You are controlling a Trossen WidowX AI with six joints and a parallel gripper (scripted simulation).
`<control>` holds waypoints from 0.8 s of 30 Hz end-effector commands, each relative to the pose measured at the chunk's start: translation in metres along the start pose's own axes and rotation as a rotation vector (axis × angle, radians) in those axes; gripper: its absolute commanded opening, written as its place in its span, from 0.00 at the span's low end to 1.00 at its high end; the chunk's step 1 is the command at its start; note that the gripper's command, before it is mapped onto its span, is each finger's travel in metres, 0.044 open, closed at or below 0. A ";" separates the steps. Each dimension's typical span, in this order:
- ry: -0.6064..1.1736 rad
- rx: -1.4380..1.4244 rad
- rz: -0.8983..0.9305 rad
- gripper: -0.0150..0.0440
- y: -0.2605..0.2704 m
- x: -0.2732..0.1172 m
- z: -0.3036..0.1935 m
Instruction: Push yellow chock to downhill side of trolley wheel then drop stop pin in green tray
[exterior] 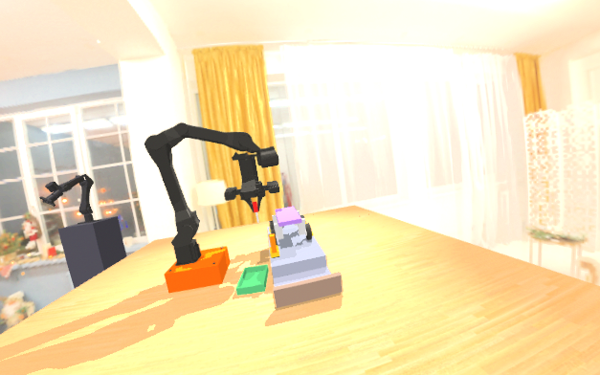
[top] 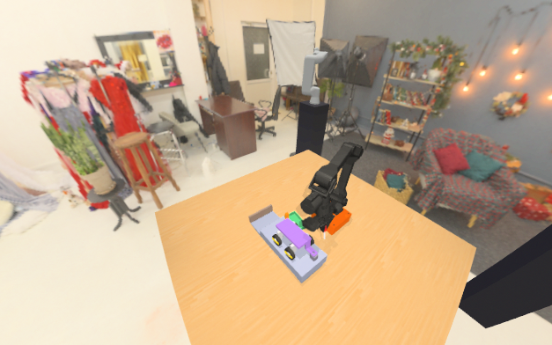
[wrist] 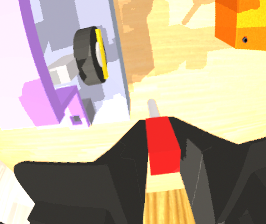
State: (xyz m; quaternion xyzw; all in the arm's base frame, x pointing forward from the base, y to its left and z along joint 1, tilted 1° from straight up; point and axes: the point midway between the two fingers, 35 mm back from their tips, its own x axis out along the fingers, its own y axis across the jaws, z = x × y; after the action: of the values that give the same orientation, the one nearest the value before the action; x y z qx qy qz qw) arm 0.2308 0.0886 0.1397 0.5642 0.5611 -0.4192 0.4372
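My gripper (top: 324, 227) (exterior: 255, 206) (wrist: 162, 132) is shut on the red head of the stop pin (exterior: 255, 208) (wrist: 163, 146). The pin hangs in the air beside the ramp, its pale shaft pointing down. The purple trolley (top: 292, 232) (exterior: 288, 215) (wrist: 34, 112) stands on the grey ramp (top: 312, 269) (exterior: 299, 268) (wrist: 110, 111). The hole in its uphill tab shows empty in the wrist view. The chock's orange handle (top: 286, 215) (exterior: 273, 245) stands by the downhill wheel on the tray side; whether it touches cannot be told. The green tray (top: 296, 219) (exterior: 253, 278) lies beside the ramp.
The orange arm base (top: 340, 222) (exterior: 197, 275) (wrist: 226, 30) stands on the wooden table (top: 233, 282) (exterior: 397, 287), beyond the tray from the ramp. A brown end wall (top: 261, 213) (exterior: 308, 291) closes the ramp's low end.
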 end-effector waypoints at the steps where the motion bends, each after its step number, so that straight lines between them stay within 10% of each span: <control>1: 0.003 -0.002 0.001 0.25 0.000 -0.002 0.015; 24: -0.005 -0.002 0.001 0.25 0.000 -0.015 0.108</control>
State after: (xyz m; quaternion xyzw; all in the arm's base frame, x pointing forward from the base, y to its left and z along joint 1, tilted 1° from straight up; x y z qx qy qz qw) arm 0.2327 -0.0075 0.1263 0.5636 0.5607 -0.4201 0.4376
